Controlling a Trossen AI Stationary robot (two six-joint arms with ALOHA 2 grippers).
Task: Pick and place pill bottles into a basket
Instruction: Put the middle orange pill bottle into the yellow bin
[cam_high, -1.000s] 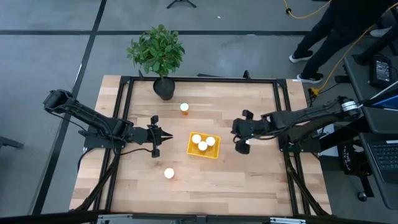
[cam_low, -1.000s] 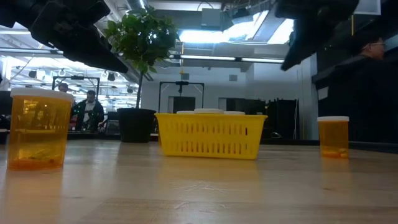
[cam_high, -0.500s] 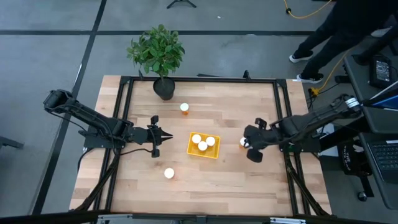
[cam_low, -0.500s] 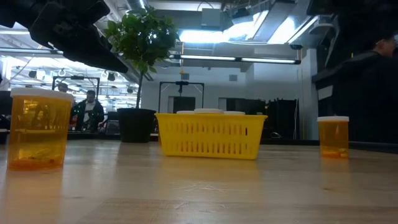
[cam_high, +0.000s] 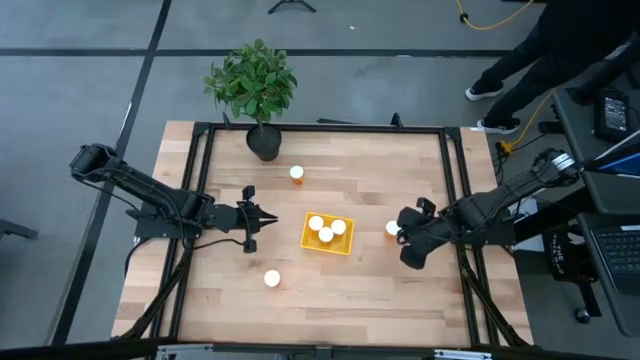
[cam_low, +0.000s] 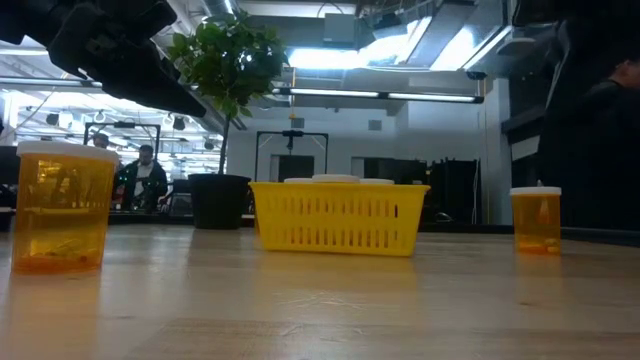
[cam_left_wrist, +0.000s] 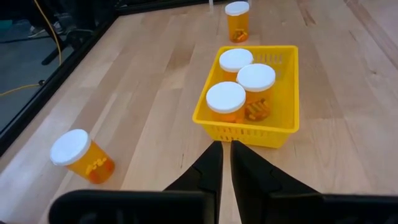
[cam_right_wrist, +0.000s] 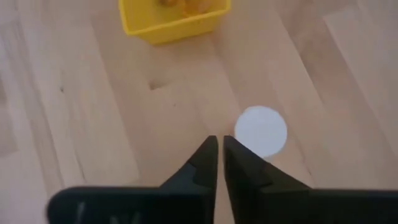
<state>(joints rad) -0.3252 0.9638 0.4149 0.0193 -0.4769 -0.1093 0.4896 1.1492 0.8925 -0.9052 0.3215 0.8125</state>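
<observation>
The yellow basket (cam_high: 327, 234) sits mid-table and holds three orange pill bottles with white caps (cam_left_wrist: 226, 98). Three more bottles stand upright on the table on their bases: one toward the far edge (cam_high: 297, 173), one toward the near edge (cam_high: 271, 278), and one right of the basket (cam_high: 393, 228). My right gripper (cam_high: 402, 240) is shut and empty. It hovers just right of that last bottle, whose cap (cam_right_wrist: 261, 131) shows beside my fingertips (cam_right_wrist: 219, 140). My left gripper (cam_high: 270, 218) is shut and empty, left of the basket (cam_left_wrist: 255, 118).
A dark pot with a green plant (cam_high: 262, 140) stands at the table's far edge. A black frame (cam_high: 455, 190) runs along the table's sides. A person (cam_high: 540, 50) stands beyond the far right corner. In the low view the basket (cam_low: 340, 215) sits between two bottles (cam_low: 60, 205) (cam_low: 537, 220).
My right gripper has drawn back from over the bottle right of the basket, toward the table's right and near edges. That bottle stands where it was. My left arm has kept still.
</observation>
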